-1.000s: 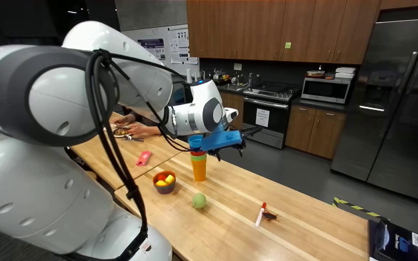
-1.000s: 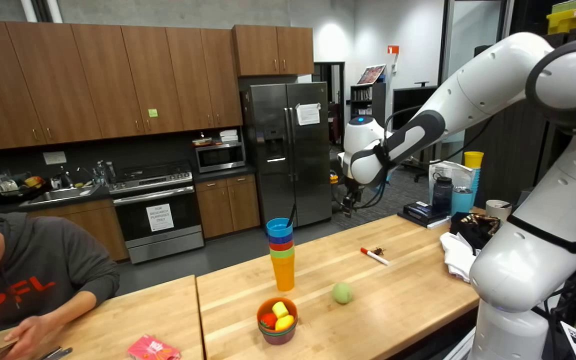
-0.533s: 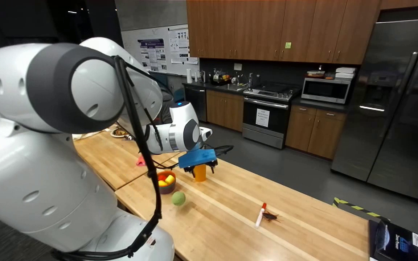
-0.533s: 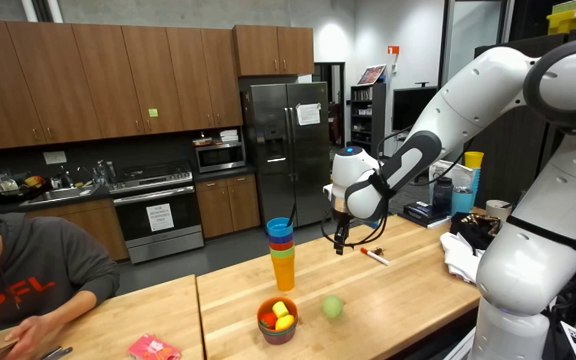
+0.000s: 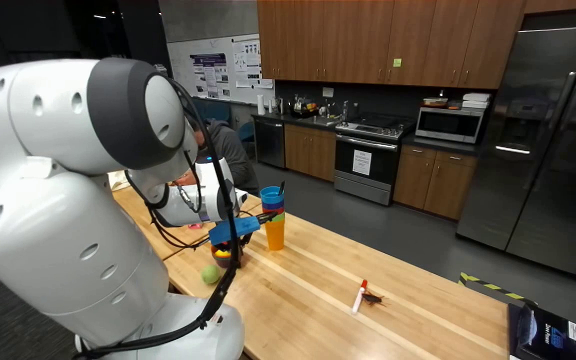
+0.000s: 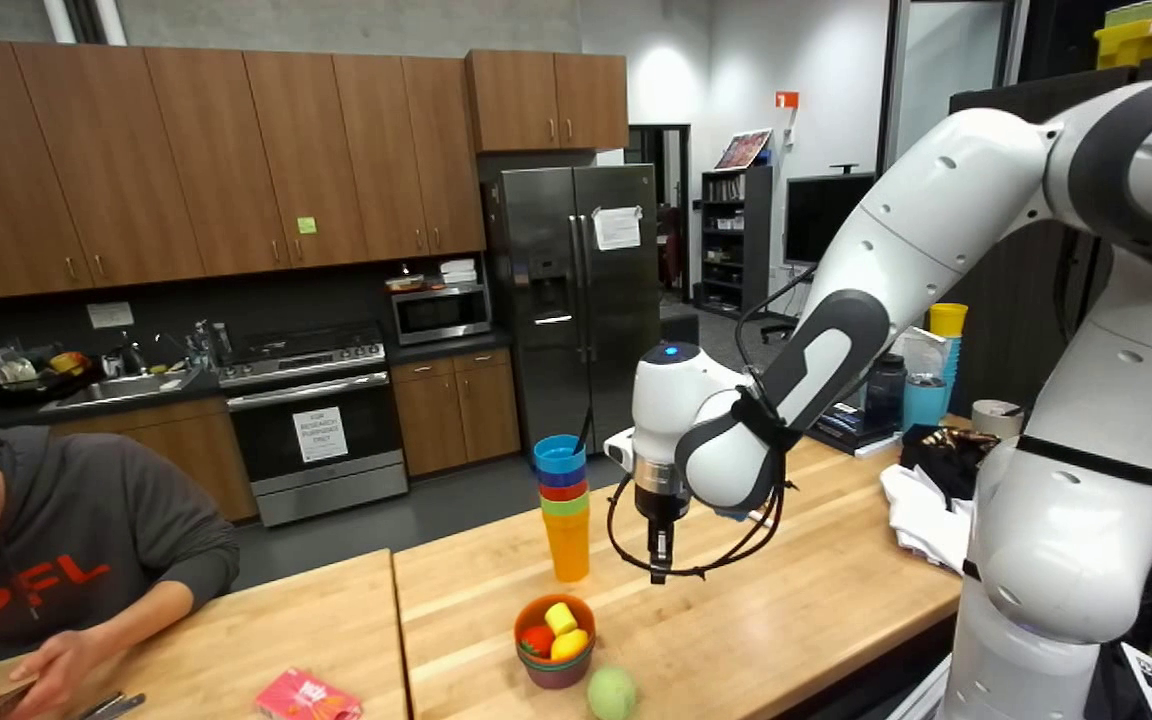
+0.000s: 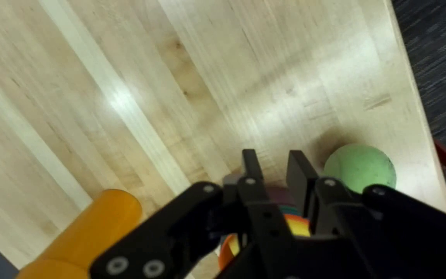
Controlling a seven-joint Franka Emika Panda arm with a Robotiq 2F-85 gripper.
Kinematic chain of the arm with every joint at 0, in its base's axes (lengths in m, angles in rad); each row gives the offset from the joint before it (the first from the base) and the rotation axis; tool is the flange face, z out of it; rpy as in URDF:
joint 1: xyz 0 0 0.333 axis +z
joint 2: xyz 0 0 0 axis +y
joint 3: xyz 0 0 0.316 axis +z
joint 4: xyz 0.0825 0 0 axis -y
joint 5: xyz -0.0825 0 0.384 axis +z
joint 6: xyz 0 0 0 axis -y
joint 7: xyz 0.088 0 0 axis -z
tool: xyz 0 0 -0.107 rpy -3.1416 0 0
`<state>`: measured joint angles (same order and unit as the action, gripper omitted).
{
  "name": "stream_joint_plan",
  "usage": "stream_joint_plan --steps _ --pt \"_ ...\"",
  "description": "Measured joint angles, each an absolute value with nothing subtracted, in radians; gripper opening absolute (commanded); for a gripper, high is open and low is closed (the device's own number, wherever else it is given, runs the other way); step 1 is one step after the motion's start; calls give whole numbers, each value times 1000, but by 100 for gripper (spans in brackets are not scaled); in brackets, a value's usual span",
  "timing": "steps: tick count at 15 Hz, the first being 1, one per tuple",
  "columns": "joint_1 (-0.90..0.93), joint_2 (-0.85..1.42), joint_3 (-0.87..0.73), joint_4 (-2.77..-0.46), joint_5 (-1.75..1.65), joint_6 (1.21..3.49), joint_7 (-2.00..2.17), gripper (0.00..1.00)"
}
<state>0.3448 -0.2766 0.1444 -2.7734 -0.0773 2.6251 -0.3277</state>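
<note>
The light-green, round, fuzzy-looking ball [image 7: 360, 168] lies on the pale wooden table [image 7: 207, 69], near three o'clock from my black gripper [image 7: 273, 159] in the wrist view. Its jaws stand apart, gripping nothing. I judge this positioning; the next move calls for alignment.

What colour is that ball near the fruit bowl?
The ball is pale green, all one colour as far as shown; the wrist view shows it best.
</note>
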Motion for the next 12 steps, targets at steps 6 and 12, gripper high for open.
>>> stream_joint_plan --steps 6,12 --pt "518 -262 235 -2722 89 2593 -391 0" --pt "717 -141 411 -2487 138 2591 -401 27"
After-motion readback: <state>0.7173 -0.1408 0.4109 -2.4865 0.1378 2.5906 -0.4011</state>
